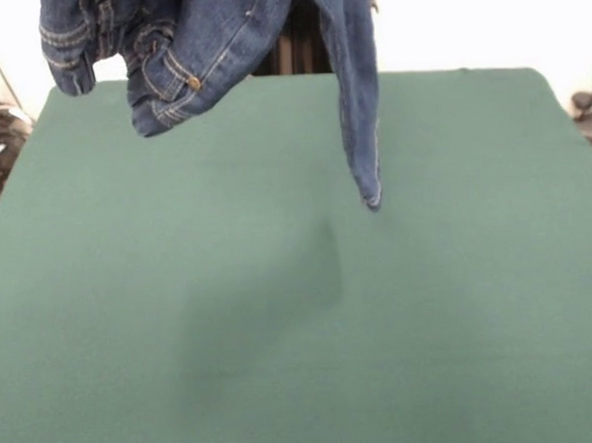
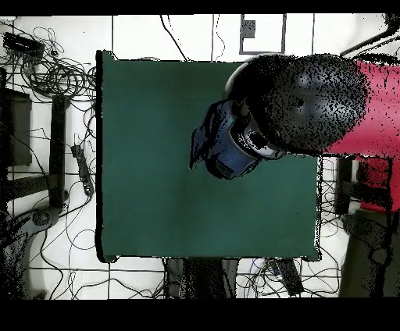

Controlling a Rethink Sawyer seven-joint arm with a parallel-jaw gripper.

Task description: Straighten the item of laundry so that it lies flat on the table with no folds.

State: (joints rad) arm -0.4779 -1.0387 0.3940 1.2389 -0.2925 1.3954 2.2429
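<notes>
The jeans (image 1: 222, 49) hang bunched in the air above the green tabletop (image 1: 299, 309), clear of its surface in the front view, one leg dangling toward 6 o'clock and the waistband folds gathered toward 10 o'clock. From overhead they (image 2: 223, 144) show at about 2 o'clock of the tabletop's (image 2: 156, 195) centre, tucked under the red and black arm (image 2: 312, 101). The hanging jeans show that the end effector is pinching, not spread.

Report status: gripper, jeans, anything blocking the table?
Gripper pinching the jeans. Jeans lifted, bunched, hanging clear above the table, one leg dangling lowest. Arm covers part of the jeans from overhead. Nothing on the felt.
</notes>
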